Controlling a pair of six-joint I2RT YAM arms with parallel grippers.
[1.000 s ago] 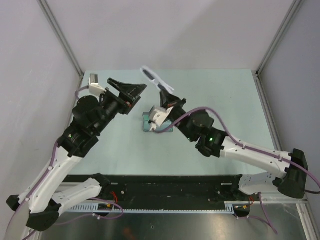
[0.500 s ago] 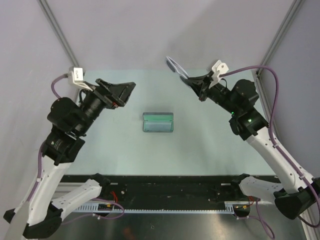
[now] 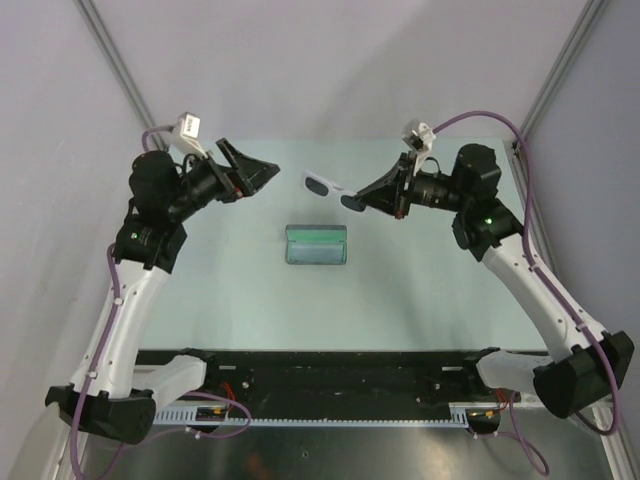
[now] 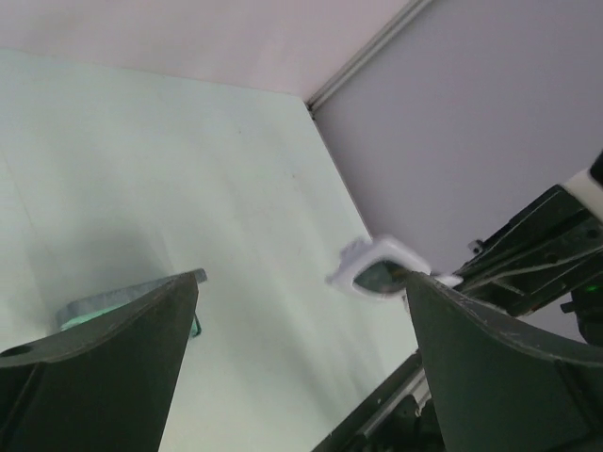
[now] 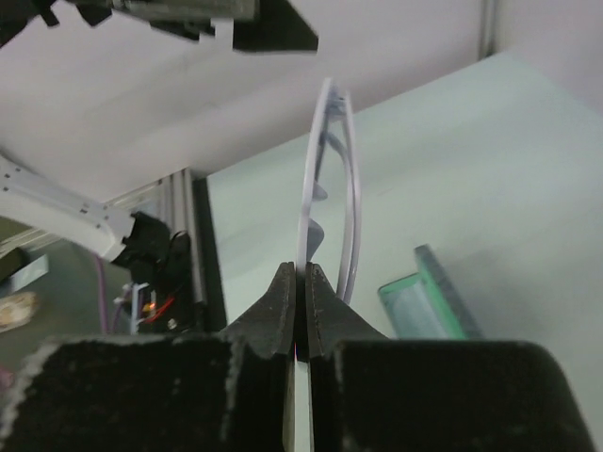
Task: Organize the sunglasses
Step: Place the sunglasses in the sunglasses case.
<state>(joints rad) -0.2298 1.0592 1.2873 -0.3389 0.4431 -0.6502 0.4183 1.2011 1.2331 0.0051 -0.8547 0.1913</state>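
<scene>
The right gripper point(image 3: 352, 200), clenched on one end of the thin white-framed, dark-lensed sunglasses point(image 3: 325, 186), has swung them in mid-air to 12 o'clock of the grey-green oblong case point(image 3: 316, 245), facing the released, empty left gripper point(image 3: 262, 172), likely setting up a handover or folding.

Smooth plastic sunglasses point(image 3: 322, 186) over a matt table point(image 3: 420, 290).

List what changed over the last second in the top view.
The right pincer, shut on the sunglasses throughout, swung from over the table's middle out to the right. It then came back in and now holds them out toward the left pincer. The left arm's elbow shifted slightly to the right. Unchanged: the left pincer is open near the same spot, and the case has not moved.
</scene>
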